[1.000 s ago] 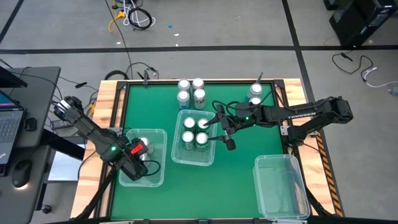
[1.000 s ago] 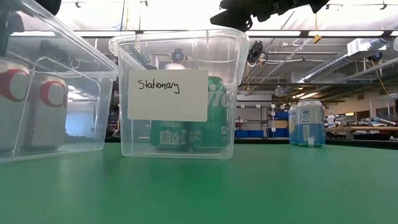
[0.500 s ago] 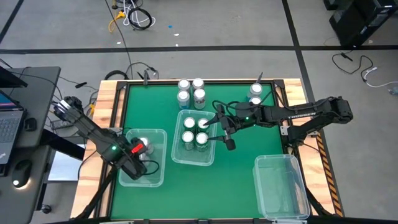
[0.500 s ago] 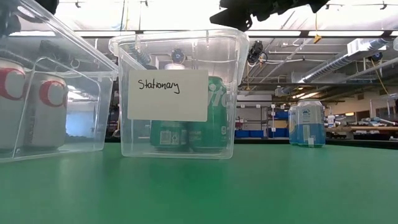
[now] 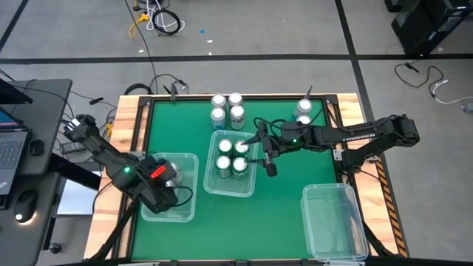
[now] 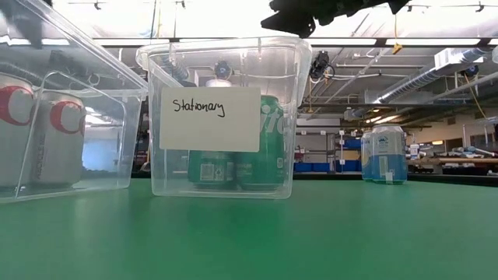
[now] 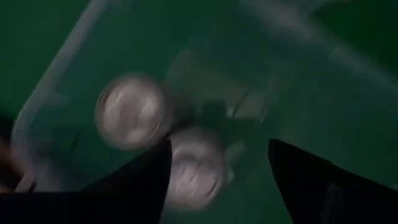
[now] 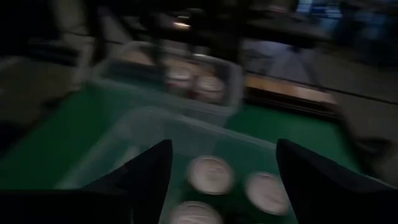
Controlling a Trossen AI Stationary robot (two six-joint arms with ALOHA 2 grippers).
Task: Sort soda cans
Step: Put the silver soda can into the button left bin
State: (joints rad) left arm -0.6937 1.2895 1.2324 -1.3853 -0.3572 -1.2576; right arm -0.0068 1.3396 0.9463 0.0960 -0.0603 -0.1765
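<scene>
The left gripper (image 5: 168,193) hangs over the clear bin (image 5: 186,159) at the left side of the green table (image 5: 281,192). Its two dark fingers (image 7: 140,186) are spread apart with nothing between them. Below them, in the left wrist view, two silver can tops (image 7: 129,112) sit side by side inside that bin, blurred. In the low view these two cans (image 6: 58,140) show as white with red markings, standing upright behind the bin's clear wall.

The right gripper (image 5: 263,153) reaches in from the right side and hovers at the right edge of the middle bin (image 5: 211,185). Its fingers (image 8: 146,177) are also spread, holding nothing. In the right wrist view, silver can tops (image 8: 210,174) lie below and between the fingers, inside the middle bin. From above, four cans (image 5: 231,156) stand upright in this bin, grouped in a square. The low view shows their sides are green (image 6: 237,165), and the bin's front carries a white label (image 6: 209,118) with the handwritten word "Stationary".

Four more cans (image 5: 227,108) stand together on the table at its far edge, just beyond the middle bin. Two further cans (image 5: 304,111) stand near the far right corner; in the low view they are pale blue (image 6: 384,154). A third clear bin (image 5: 334,222) sits at the near right corner of the table, well apart from both grippers.

A laptop (image 5: 11,148) rests on a dark desk beside the table's left edge.
</scene>
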